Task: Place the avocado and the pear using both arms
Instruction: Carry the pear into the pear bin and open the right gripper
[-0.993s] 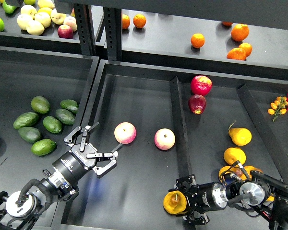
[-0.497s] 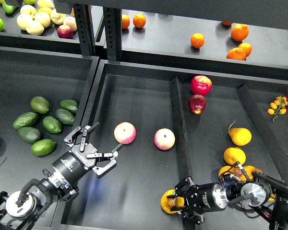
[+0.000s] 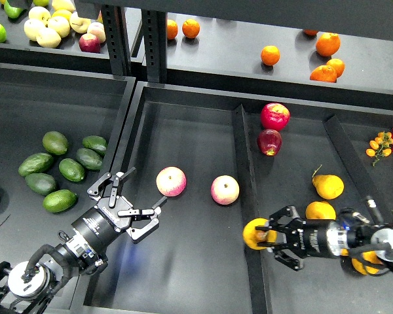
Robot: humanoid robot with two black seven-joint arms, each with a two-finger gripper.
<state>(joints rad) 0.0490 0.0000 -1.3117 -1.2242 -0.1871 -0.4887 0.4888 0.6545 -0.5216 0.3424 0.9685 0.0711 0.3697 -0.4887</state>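
Note:
My right gripper (image 3: 270,235) is shut on the orange-yellow pear (image 3: 253,234) and holds it over the divider (image 3: 243,163) between the middle bin and the right bin. The brightest green avocado (image 3: 59,201) lies in the left bin, at the front of a group of darker avocados (image 3: 71,169). My left gripper (image 3: 128,197) is open and empty. It hovers over the front left of the middle bin, to the right of the avocado and just left of a pink-and-yellow apple (image 3: 171,181).
A second pink-and-yellow apple (image 3: 224,190) lies in the middle bin. Two red apples (image 3: 274,116) and other yellow pears (image 3: 329,186) lie in the right bin. Oranges (image 3: 327,44) and pale fruit (image 3: 49,29) sit on the back shelf. Small red and orange fruit (image 3: 386,140) lies far right.
My right gripper has lifted the pear from the front of the middle bin and moved it up and right, onto the line of the divider. The left arm has not moved.

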